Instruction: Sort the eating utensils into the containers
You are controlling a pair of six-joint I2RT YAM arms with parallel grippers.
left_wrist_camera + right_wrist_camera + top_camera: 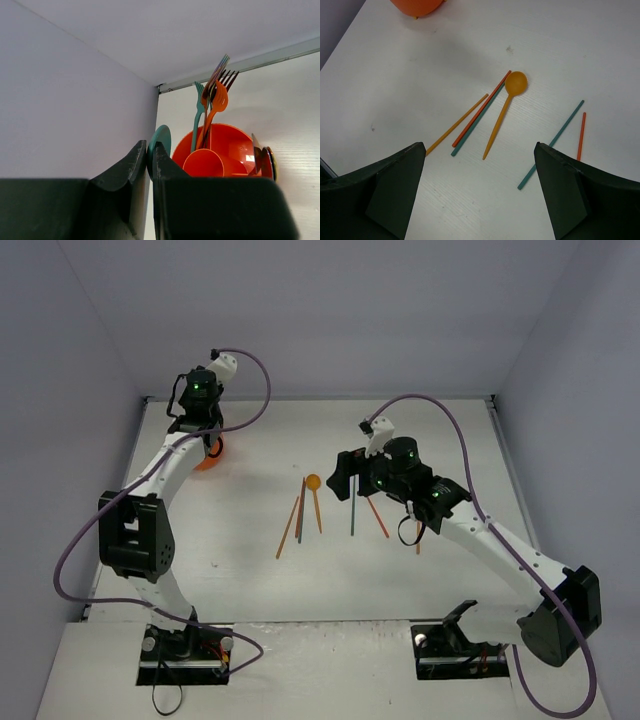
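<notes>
Top view: the left arm (pixel 165 468) was stretched to 11 o'clock of the surface (pixel 250 585), with its jaws directly over the orange cup (pixel 212 460). From that view I could not tell how those jaws stood. The right arm (pixel 500 545) reached toward the middle. An orange spoon (pixel 315 498) lay just at 8 o'clock of its jaws, among loose chopsticks.

Left wrist view: the left jaws were pressed almost together, pinching a teal spoon (pixel 162 137). Its round bowl stuck out past the tips at 1 o'clock. The cup sat close behind, at 2 o'clock of the tips. A teal fork (pixel 196 117), an orange fork (pixel 218 100), a pinkish fork (pixel 219 70) and a dark fork (pixel 230 77) stood bunched in it, leaning toward 1 o'clock beside a divider wall. Thin dark and gold edges (pixel 263 155) showed at the cup's 3 o'clock rim, and I could not tell what they were.

Right wrist view: the right jaws were spread wide with nothing between them. The orange spoon's handle tip lay in the gap, and its bowl pointed to 1 o'clock. A gold chopstick (pixel 457 124), an orange-red chopstick (pixel 481 109) and a short teal chopstick (pixel 461 143) lay side by side at the spoon's 9 o'clock. A long teal chopstick (pixel 551 145) and a second orange-red stick (pixel 581 137) lay at its 3 o'clock, near the right-hand jaw. The cup was well apart at 11 o'clock.
</notes>
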